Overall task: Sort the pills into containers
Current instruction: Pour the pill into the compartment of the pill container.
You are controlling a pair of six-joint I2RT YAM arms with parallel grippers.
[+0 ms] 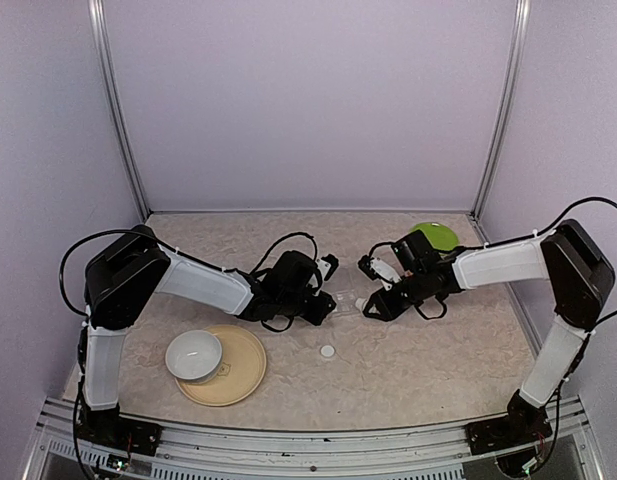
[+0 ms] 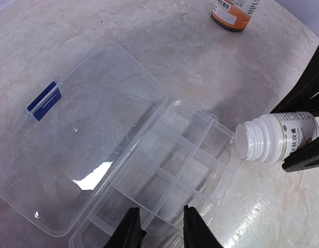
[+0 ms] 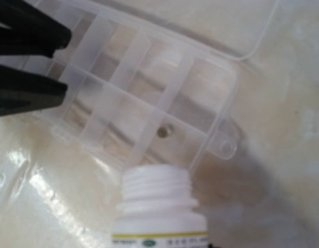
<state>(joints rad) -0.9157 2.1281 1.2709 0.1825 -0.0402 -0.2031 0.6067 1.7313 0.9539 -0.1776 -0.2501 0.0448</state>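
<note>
The clear pill box (image 2: 164,170) lies open, its lid (image 2: 81,134) folded flat to the back, and shows small in the top view (image 1: 345,299). One small round tan pill (image 3: 163,131) rests in a corner compartment (image 3: 193,111); the other containers look bare. My right gripper (image 1: 376,303) is shut on a tiny white bottle (image 3: 159,206), uncapped and tipped on its side, its mouth (image 2: 242,142) at the box's edge. My left gripper (image 2: 160,219) hovers low over the near compartments, fingers (image 2: 131,230) apart with a divider between them.
An orange-labelled bottle (image 2: 231,13) stands beyond the box. A white cap (image 1: 328,351) lies loose in front of the box. A white bowl (image 1: 194,355) sits on a tan plate (image 1: 243,370) at the near left. A green object (image 1: 435,236) lies at the back right.
</note>
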